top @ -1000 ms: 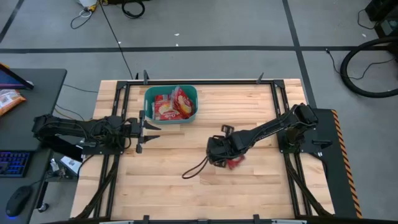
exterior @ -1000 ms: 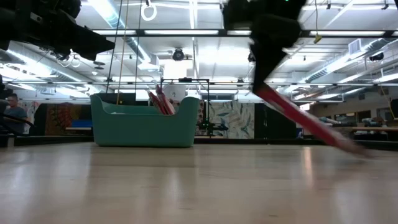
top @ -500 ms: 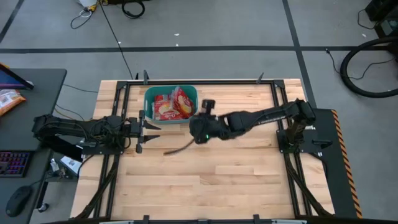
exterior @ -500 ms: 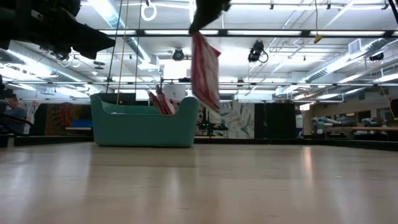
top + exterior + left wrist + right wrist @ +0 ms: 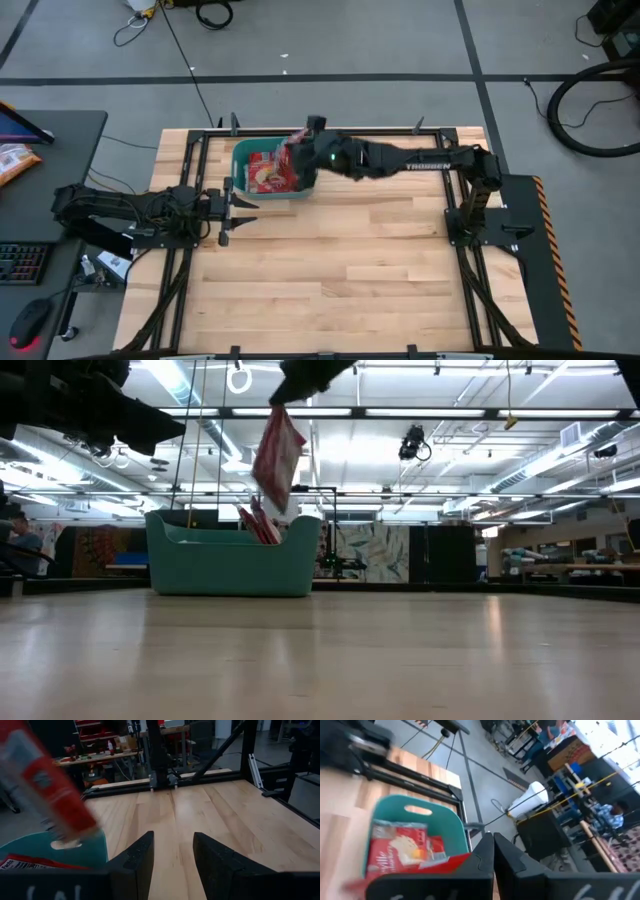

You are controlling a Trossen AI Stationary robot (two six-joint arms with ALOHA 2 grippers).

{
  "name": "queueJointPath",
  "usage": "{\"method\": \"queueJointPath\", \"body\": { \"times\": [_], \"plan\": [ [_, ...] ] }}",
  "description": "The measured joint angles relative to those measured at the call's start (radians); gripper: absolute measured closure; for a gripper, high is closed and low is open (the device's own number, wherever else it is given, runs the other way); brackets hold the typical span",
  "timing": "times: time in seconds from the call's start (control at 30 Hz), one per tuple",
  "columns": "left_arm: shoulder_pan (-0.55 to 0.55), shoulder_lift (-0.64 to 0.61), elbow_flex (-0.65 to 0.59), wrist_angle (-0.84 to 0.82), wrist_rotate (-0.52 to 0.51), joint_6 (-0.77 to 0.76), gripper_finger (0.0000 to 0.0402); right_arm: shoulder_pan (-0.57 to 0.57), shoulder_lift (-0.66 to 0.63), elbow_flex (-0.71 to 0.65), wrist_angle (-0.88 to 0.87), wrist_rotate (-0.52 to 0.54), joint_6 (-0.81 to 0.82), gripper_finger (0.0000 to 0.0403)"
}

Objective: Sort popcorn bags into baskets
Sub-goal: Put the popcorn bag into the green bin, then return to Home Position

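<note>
My right gripper [image 5: 303, 150] pinches a popcorn bag [image 5: 277, 455] over the basket [image 5: 232, 557]; releasing off-centre could bounce it off the rim.

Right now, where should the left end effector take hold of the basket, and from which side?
Probably the rim of the basket, on the short wall nearest the open left end effector, from above, one finger each side: the walls are thin and upright, and the right end effector holds a bag over the other end.
</note>
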Motion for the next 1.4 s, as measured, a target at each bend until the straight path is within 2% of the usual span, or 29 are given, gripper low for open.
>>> {"method": "queueJointPath", "body": {
  "times": [0.23, 0.37, 0.63, 0.73, 0.87, 1.0, 1.17, 1.3, 1.4],
  "plan": [
    [0.0, 0.0, 0.0, -0.021, 0.0, -0.027, 0.026, -0.116, 0.0, -0.001, -0.066, -0.12, 0.025, 0.0398],
    [0.0, 0.0, 0.0, -0.03, 0.0, -0.029, 0.026, -0.162, -0.002, -0.026, -0.024, -0.209, 0.065, 0.0398],
    [0.0, 0.0, 0.0, -0.03, 0.0, -0.048, 0.026, -0.197, -0.002, -0.152, 0.035, -0.383, 0.174, 0.0393],
    [0.0, 0.0, 0.0, -0.029, 0.0, -0.047, 0.026, -0.197, 0.0, -0.184, 0.029, -0.404, 0.229, 0.0375],
    [0.0, 0.0, 0.0, 0.017, 0.0, -0.012, 0.026, -0.183, 0.0, -0.185, -0.027, -0.356, 0.289, 0.0335],
    [-0.001, -0.008, 0.001, 0.037, 0.0, 0.012, 0.026, -0.158, -0.008, -0.126, -0.161, -0.241, 0.339, 0.03],
    [-0.001, -0.061, -0.05, 0.094, 0.0, 0.021, 0.026, -0.123, -0.07, -0.099, -0.387, -0.083, 0.424, 0.0287],
    [-0.001, -0.121, -0.06, 0.082, 0.0, 0.019, 0.026, -0.089, -0.14, -0.173, -0.469, -0.003, 0.534, 0.0291],
    [-0.001, -0.157, -0.062, 0.049, 0.0, 0.016, 0.026, -0.055, -0.211, -0.279, -0.439, 0.042, 0.586, 0.0292]
  ]
}}
